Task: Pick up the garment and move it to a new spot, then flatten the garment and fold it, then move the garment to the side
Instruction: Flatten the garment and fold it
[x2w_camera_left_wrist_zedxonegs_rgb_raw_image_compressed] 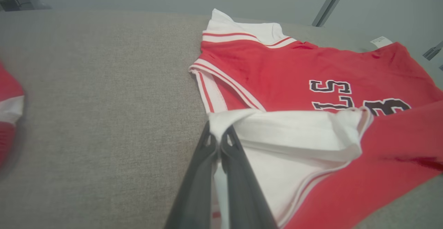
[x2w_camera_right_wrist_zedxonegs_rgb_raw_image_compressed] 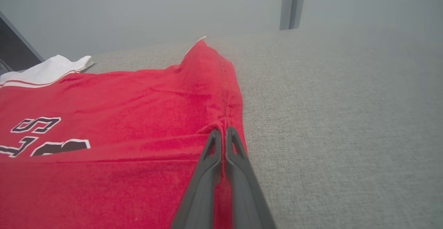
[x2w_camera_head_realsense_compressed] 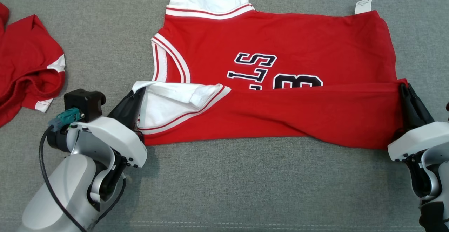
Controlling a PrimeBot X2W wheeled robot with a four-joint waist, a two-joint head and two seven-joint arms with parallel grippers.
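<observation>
Looking down from the head, the red basketball jersey (x2w_camera_head_realsense_compressed: 280, 39) lies spread on grey upholstery (x2w_camera_head_realsense_compressed: 245, 190), its near edge doubled over the lower lettering. The left wrist view has the left gripper (x2w_camera_left_wrist_zedxonegs_rgb_raw_image_compressed: 217, 137) pinched tight on the white sleeve (x2w_camera_left_wrist_zedxonegs_rgb_raw_image_compressed: 287, 132). The right wrist view has the right gripper (x2w_camera_right_wrist_zedxonegs_rgb_raw_image_compressed: 221, 134) clamped on the red hem (x2w_camera_right_wrist_zedxonegs_rgb_raw_image_compressed: 228, 111). The knit looks soft and light and will likely sag between holds, so corners seem the best grips.

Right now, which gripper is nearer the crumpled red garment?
Left. The left gripper pinches the jersey near the crumpled red garment; the right gripper grips the jersey's opposite end.
</observation>
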